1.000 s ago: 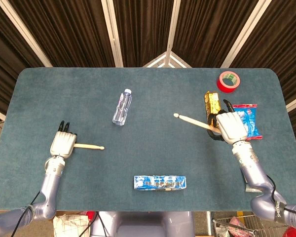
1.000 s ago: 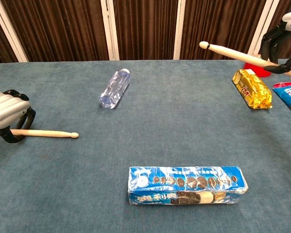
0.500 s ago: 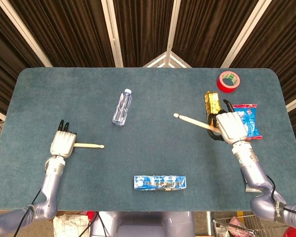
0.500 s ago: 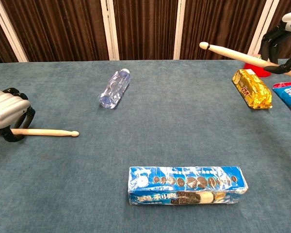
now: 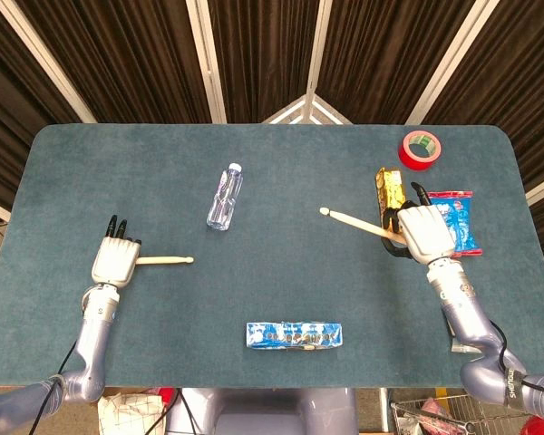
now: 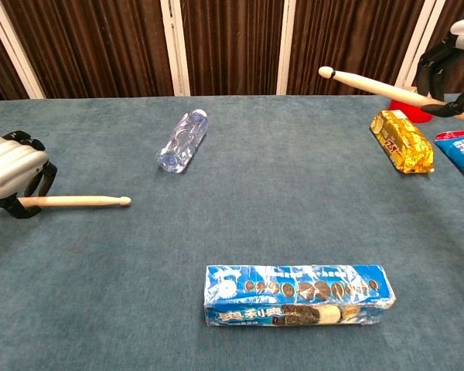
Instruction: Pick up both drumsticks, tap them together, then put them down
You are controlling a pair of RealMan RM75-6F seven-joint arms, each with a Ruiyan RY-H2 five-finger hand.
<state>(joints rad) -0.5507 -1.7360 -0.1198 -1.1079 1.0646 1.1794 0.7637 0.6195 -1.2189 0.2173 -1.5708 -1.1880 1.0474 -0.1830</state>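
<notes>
We hold one drumstick (image 5: 164,261) in our left hand (image 5: 115,261) and the other drumstick (image 5: 355,223) in our right hand (image 5: 423,233) (fingers wrapped tight around each), tips pointing inward, ready to tap together.

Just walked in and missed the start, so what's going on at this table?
A two-armed robot is working with a pair of drumsticks. Its left hand holds the left drumstick low over the blue table, tip pointing toward the middle. Its right hand holds the right drumstick raised higher, angled inward. The sticks are far apart, not yet tapped. A water bottle, cookie box, snack packs and red tape lie around untouched.
</notes>
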